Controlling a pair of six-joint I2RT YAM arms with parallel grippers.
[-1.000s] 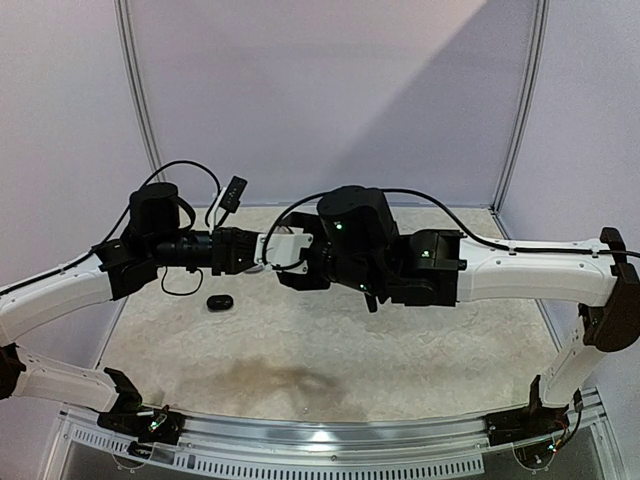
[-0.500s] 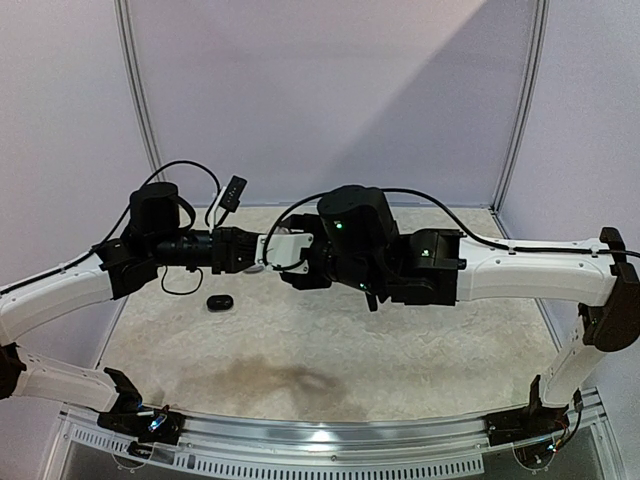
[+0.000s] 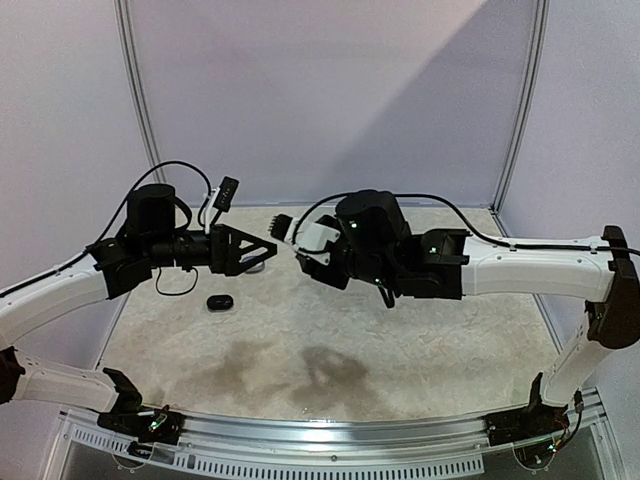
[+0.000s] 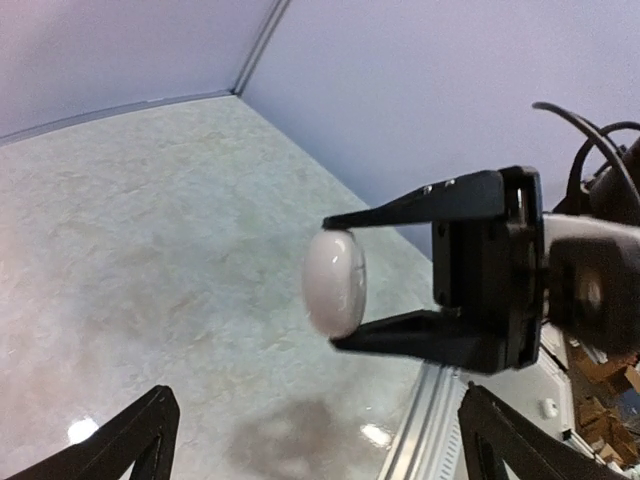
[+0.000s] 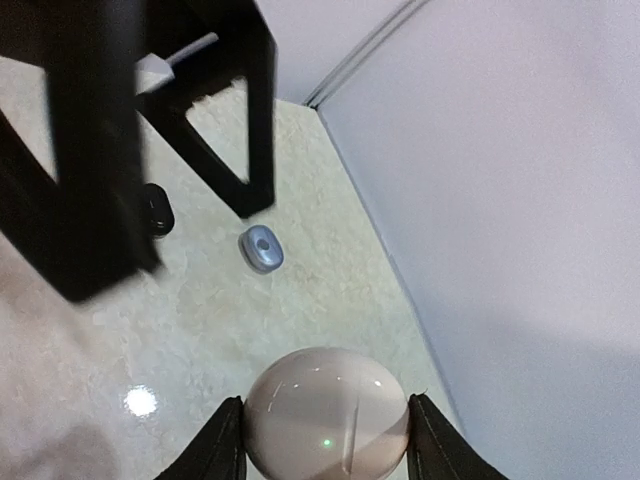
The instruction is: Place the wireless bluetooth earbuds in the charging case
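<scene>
place: lab booth | cue: plain panel walls (image 3: 330, 90), metal frame posts (image 3: 138, 90)

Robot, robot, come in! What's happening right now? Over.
Left gripper open, empty. Right gripper shut on white case, lid closed. Small black item on table, not blocking.

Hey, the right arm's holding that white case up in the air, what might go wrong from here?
1. The right gripper pinches the white case only at its fingertips, well above the table; a slip would likely drop it.
2. The case looks shut along its seam, and the left gripper is open and empty, so nothing can go in yet.
</scene>
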